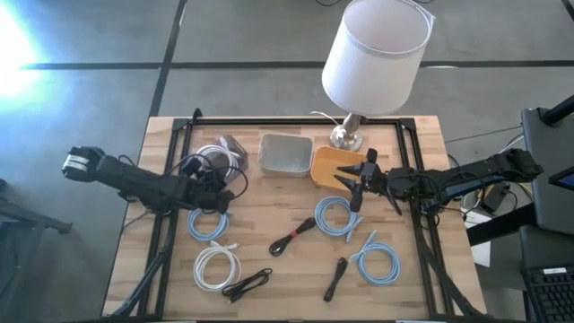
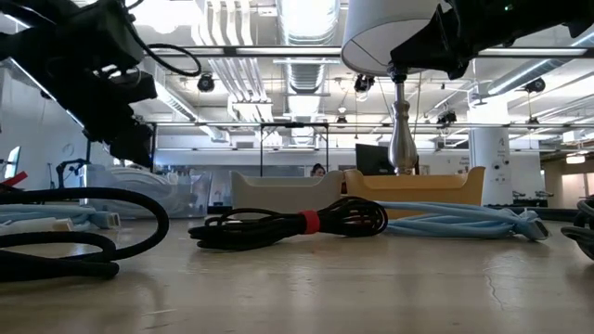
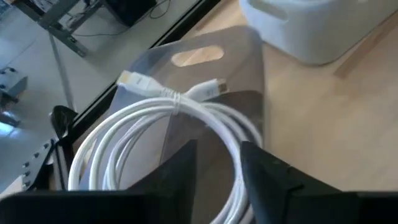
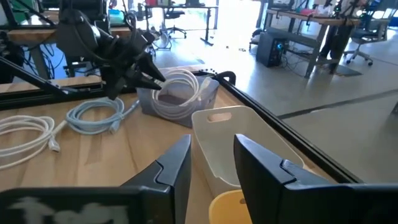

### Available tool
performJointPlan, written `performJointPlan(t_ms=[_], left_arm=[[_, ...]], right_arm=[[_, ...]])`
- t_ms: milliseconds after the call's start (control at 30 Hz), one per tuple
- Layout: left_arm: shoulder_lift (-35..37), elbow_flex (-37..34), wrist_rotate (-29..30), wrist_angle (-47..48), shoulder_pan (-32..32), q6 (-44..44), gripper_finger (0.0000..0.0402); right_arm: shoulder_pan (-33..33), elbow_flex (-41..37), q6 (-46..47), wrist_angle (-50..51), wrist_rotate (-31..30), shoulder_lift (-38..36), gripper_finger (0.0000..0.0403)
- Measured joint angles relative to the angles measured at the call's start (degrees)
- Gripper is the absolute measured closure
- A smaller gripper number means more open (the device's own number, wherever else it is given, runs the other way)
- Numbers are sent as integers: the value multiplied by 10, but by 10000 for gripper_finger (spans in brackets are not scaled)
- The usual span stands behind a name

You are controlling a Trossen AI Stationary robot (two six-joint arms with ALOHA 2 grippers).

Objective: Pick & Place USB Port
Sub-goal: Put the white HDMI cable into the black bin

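A white coiled USB cable (image 3: 168, 106) lies over the clear bin (image 3: 242, 56) at the table's far left, its two plugs resting on the bin's wall. In the high view the cable (image 1: 215, 154) sits in that bin (image 1: 235, 144). My left gripper (image 3: 217, 165) is open right at the coil, and one loop of it runs through the gap between the fingers. The right wrist view shows this gripper (image 4: 144, 76) at the bin's edge. My right gripper (image 1: 352, 184) hangs open and empty over the yellow bin (image 1: 332, 161). My left gripper comes at the white cable slanting down from the table's left side. A loop of the coil (image 3: 231, 155) passes between its open fingers. I cannot tell whether the fingers touch it. The coil lies on the clear bin.
A grey bin (image 1: 285, 154) stands between the clear and yellow bins. A lamp (image 1: 372, 54) stands at the far edge. Light blue coils (image 1: 208, 222) (image 1: 339, 218) (image 1: 377, 262), a white coil (image 1: 218, 266) and black cables (image 1: 291, 240) (image 1: 247, 284) (image 1: 336, 276) lie on the near half.
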State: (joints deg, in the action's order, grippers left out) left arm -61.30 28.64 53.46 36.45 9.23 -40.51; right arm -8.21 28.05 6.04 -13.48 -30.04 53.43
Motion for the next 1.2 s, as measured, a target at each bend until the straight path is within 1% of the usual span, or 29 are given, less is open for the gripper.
performJointPlan(t_ms=[100,200,300,367,400,533,600,633,700,800,867,1067,1200], left_arm=[[0,27,-11,0,0,27,249],[0,68,-33,0,0,81,238],[0,114,-92,-1,0,129,237],[0,141,-160,-1,0,152,239],[0,151,-205,-2,0,159,241],[0,168,-404,-15,5,150,245],[-3,164,-475,-44,16,131,246],[-5,160,-494,-56,24,123,246],[-15,152,-512,-74,45,119,246],[-37,138,-515,-89,80,107,246],[-55,131,-521,-90,101,83,248],[-111,122,-565,-89,156,0,249],[-142,122,-576,-87,189,-27,257]], right_arm=[[0,0,0,0,0,0,281],[0,0,0,0,0,0,280],[0,0,0,0,0,0,280],[0,0,0,0,-1,0,278],[0,0,0,0,-1,0,278],[0,0,0,0,-1,0,278],[0,-1,0,0,-1,0,280],[0,-2,0,0,-1,0,281],[0,-4,0,2,-1,0,282],[0,-5,0,12,-1,0,280],[0,-6,-1,15,-1,0,277],[0,-8,0,15,-1,0,273],[0,-8,-1,17,0,0,278]])
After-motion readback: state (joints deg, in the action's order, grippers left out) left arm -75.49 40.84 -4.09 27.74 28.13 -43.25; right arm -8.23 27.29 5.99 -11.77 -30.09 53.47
